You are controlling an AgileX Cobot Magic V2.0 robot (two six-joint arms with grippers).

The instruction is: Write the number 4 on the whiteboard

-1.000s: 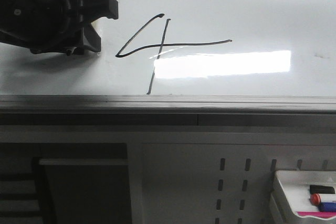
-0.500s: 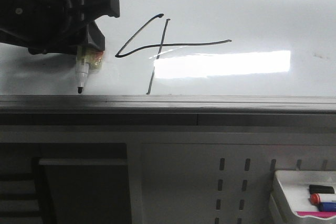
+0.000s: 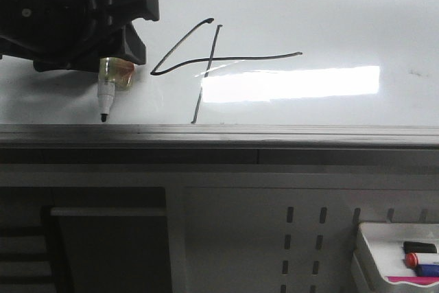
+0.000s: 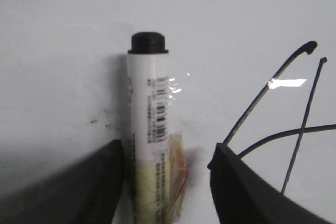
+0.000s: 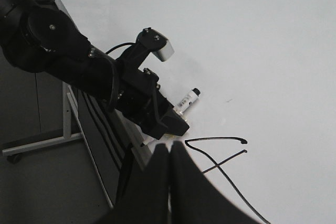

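Whiteboard (image 3: 329,5) right of marker (image 3: 105,94) — seemingly unobstructed.

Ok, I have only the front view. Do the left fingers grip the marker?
Observer: No. The left wrist view shows the left fingers open. The marker is against one finger, with a clear gap to the other.
Operator: And the right arm? I do not see it.
Observer: In the right wrist view the right fingers are shut together with nothing between them.
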